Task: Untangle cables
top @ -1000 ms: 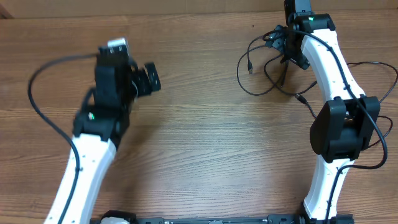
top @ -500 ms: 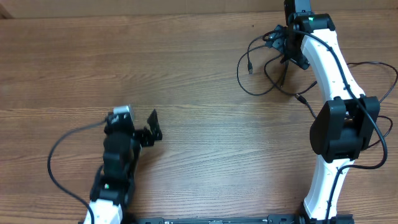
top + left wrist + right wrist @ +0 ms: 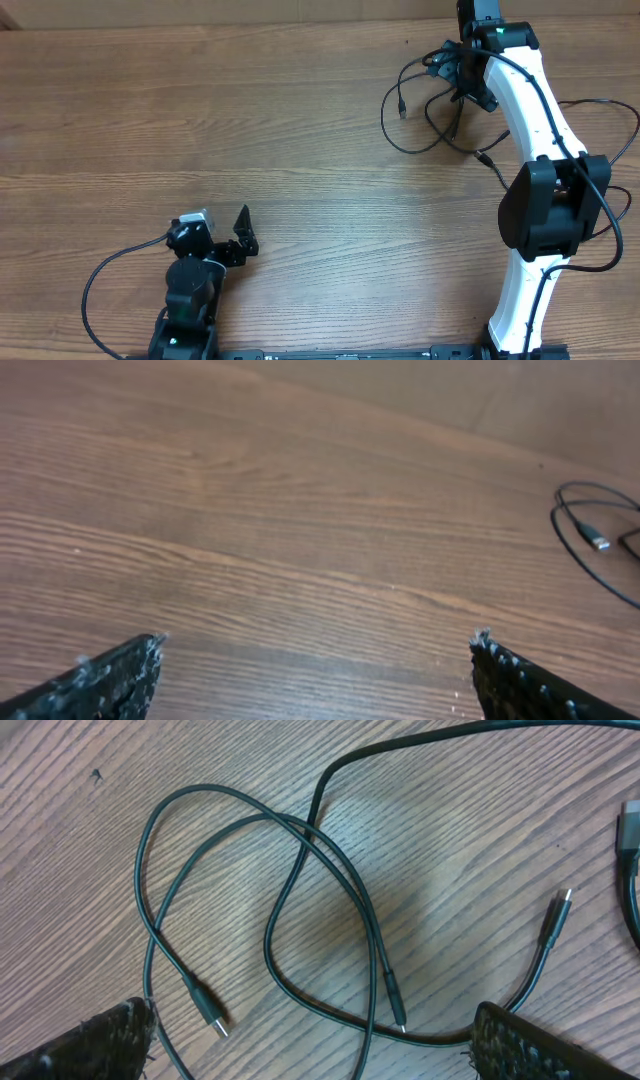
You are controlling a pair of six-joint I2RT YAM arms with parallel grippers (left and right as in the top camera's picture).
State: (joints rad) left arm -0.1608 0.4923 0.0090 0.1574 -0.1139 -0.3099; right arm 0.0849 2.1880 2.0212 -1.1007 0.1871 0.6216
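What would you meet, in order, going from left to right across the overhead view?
In order: left gripper → cables → right arm's black elbow joint.

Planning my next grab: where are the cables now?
Overhead, the cables lie looped at the far right of the table, by the right arm; the right wrist view shows them directly beneath the open right claw.

White links (image 3: 530, 100), black joints (image 3: 550, 205) — green LEDs (image 3: 497, 29)
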